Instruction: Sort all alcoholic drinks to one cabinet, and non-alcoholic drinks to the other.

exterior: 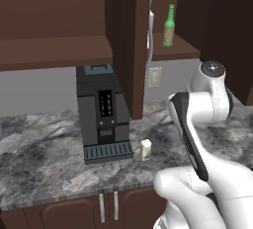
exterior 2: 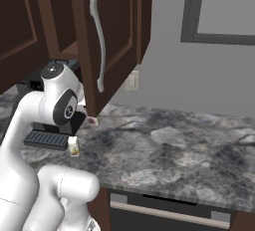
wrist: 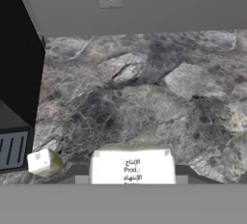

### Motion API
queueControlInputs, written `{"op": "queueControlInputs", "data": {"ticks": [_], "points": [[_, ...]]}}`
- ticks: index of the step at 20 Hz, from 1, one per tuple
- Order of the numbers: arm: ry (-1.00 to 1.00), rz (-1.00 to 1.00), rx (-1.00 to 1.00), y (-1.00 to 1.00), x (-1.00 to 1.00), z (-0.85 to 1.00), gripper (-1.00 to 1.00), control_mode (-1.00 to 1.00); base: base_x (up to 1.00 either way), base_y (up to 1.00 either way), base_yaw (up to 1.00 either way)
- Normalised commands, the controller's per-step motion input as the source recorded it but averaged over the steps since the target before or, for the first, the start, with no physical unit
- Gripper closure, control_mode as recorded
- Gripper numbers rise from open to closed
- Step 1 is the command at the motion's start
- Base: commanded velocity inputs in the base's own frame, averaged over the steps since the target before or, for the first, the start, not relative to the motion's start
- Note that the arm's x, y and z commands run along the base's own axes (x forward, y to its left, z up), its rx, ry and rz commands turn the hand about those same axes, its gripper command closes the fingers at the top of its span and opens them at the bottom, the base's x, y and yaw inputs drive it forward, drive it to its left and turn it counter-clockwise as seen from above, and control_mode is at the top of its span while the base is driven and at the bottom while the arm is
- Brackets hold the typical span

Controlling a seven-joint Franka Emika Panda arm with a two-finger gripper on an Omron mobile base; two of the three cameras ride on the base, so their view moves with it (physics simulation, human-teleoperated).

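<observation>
Hand view: gripper (wrist: 132,182) clamps the white box-shaped carton (wrist: 132,166) by its flat sides; light, crushable, probably.

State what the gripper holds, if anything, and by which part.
The gripper holds a white carton, its fingers on the carton's two opposite sides. Where along its height cannot be told.

I see the bottle (exterior: 169,25) on the cabinet shelf (exterior: 180,49); a carton (exterior: 146,150) on the counter (exterior: 44,169), right of the coffee machine (exterior: 103,112).
</observation>
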Motion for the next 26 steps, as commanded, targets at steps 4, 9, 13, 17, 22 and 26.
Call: {"op": "queueControlInputs", "data": {"ticks": [4, 9, 13, 17, 22, 26], "points": [[-0.01, 0.05, 0.01, 0.11, -0.25, 0.19, 1.0, -1.0, 0.0, 0.0, 0.0], [-0.02, 0.04, 0.01, 0.09, -0.22, 0.16, 1.0, -1.0, 0.0, 0.0, 0.0], [-0.04, 0.01, 0.01, 0.06, -0.23, 0.13, 1.0, -1.0, 0.0, 0.0, 0.0], [-0.04, 0.0, 0.0, 0.07, -0.23, 0.1, 1.0, -1.0, 0.0, 0.0, 0.0], [-0.05, 0.0, 0.0, 0.1, -0.21, 0.08, 1.0, -1.0, 0.0, 0.0, 0.0], [-0.04, 0.0, 0.0, 0.06, -0.15, 0.12, 1.0, -1.0, 0.0, 0.0, 0.0]]}}
